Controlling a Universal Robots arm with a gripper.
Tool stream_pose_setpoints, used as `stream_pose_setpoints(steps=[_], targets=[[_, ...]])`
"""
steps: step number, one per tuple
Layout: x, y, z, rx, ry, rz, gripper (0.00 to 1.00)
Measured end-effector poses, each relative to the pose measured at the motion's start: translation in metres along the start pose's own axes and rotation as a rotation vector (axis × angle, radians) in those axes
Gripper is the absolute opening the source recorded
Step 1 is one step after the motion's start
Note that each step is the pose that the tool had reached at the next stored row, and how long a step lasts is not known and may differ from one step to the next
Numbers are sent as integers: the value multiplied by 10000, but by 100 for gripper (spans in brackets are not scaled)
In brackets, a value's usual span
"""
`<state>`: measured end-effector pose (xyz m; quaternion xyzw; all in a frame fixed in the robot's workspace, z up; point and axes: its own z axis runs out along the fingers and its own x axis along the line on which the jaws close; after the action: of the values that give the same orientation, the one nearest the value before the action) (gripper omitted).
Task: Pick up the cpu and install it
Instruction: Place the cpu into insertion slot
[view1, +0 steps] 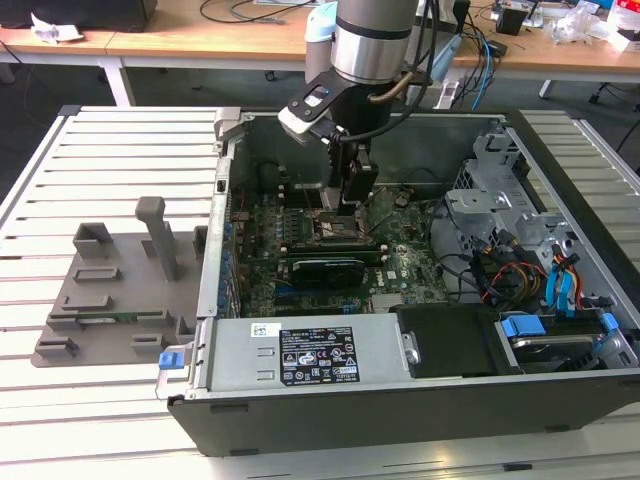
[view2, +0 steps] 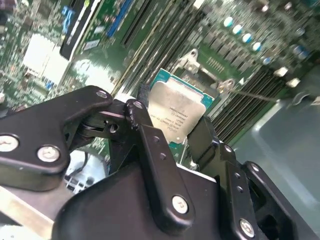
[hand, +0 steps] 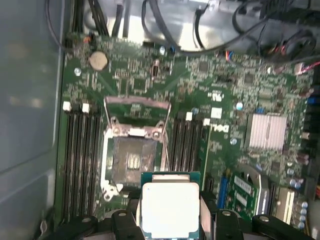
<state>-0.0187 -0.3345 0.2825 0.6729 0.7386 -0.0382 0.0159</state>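
At the exterior view's upper centre, the tool (view1: 352, 197) is clamped on opposite edges of the cpu (hand: 170, 212), which looks light, stiff and fragile, best gripped by its thin rim, and hovers near the open socket (hand: 131, 159) on the green motherboard (hand: 225, 90) beyond.

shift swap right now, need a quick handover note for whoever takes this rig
Hand: shut on the cpu, its metal top facing the wrist cameras.
Where: the cpu is held above the motherboard inside the computer case, close to the socket.
Done: cpu picked up; the socket is open and empty, with its cover plate raised.
Left: the cpu is not yet seated in the socket.
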Motion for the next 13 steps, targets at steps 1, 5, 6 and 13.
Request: stream_pose_setpoints(steps=[1,5,6,13], targets=[[0,-2,2,-168,-14,13,55],[0,-1,1,-175,-17,13,55],[0,-1,1,-175,-16,13,55],[1,-2,2,-189,479,417,55]])
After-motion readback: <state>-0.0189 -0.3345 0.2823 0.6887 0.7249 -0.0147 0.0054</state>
